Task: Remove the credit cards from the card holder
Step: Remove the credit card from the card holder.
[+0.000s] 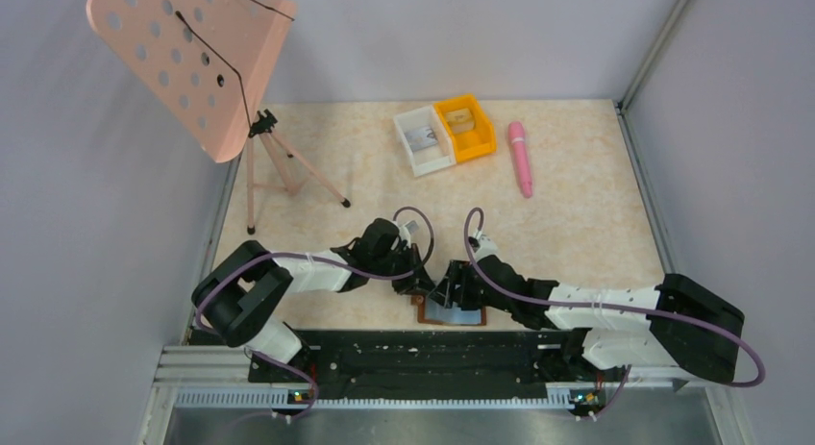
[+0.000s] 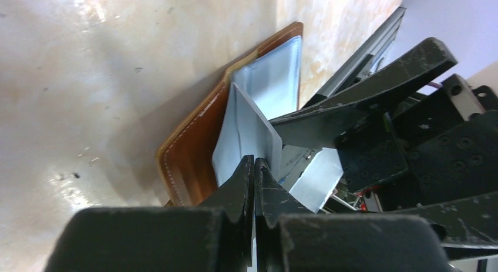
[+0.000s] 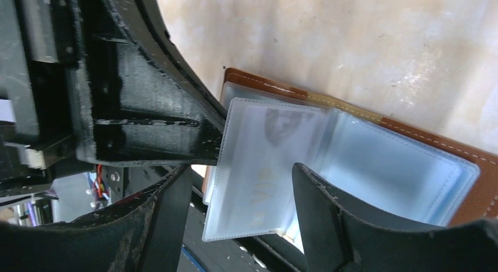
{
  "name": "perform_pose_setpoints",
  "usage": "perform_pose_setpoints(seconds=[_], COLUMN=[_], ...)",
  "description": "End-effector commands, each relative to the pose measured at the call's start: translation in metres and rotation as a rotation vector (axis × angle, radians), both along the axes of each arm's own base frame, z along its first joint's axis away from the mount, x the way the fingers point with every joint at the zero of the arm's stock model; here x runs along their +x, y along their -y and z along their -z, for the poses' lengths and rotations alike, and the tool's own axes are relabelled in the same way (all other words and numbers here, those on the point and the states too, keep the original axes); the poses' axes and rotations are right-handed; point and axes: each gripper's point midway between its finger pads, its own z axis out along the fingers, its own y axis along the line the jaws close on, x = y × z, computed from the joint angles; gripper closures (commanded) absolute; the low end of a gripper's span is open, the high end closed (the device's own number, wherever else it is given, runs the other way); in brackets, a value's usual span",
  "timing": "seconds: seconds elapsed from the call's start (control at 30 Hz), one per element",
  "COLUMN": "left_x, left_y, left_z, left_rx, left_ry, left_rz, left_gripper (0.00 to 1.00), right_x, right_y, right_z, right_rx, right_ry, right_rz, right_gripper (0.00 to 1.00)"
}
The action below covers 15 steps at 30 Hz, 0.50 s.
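The card holder (image 1: 452,316) lies open at the table's near edge, brown leather (image 3: 411,133) outside and pale blue-grey pockets inside. My left gripper (image 2: 254,161) is shut on the edge of one translucent pocket sleeve (image 2: 249,128) and holds it lifted off the holder (image 2: 194,143). A credit card (image 3: 261,184) with faint gold lettering shows inside that sleeve. My right gripper (image 3: 238,172) is open, one finger on each side of the sleeve without touching it. In the top view the two grippers (image 1: 413,275) (image 1: 448,289) meet over the holder.
A white bin (image 1: 423,140) and an orange bin (image 1: 465,128) stand at the back, with a pink pen (image 1: 520,157) to their right. A pink perforated stand (image 1: 192,61) on thin legs is at the back left. The black rail (image 1: 413,354) borders the holder.
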Motion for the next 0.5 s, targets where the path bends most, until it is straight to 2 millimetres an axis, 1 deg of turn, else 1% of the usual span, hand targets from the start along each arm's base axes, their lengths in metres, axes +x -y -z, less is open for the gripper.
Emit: perform_pose_setpoints(seconds=[0.0,0.07,0.2,0.3,0.43,0.47], left_x=[-0.004,-0.005,-0.007,-0.007,-0.008,-0.008], left_y=[0.013,0.016,0.022,0.026,0.029,0.029], left_z=[-0.019,-0.022,-0.028,-0.028,-0.026,-0.026], left_rx=[-0.095,-0.107,-0.134,-0.133,-0.13,-0.13], left_ry=[0.028,0.026,0.025,0.023,0.014,0.011], left_rz=[0.045,0.05,0.067,0.073,0.083,0.084], left_gripper=[1.0,1.0,1.0,1.0,1.0,1.0], right_x=[0.011,0.01,0.01,0.011,0.01,0.008], right_y=[-0.003,0.0,0.007,0.014,0.023,0.029], right_z=[-0.014,-0.014,-0.021,-0.025,-0.023,-0.018], right_rx=[0.003,-0.005,-0.012,-0.026,-0.046,-0.066], right_ry=[0.014,0.011,0.026,0.041,0.048,0.038], right_rz=[0.035,0.04,0.052,0.07,0.083,0.087], right_gripper=[0.39,0.41,0.45,0.48,0.53,0.54])
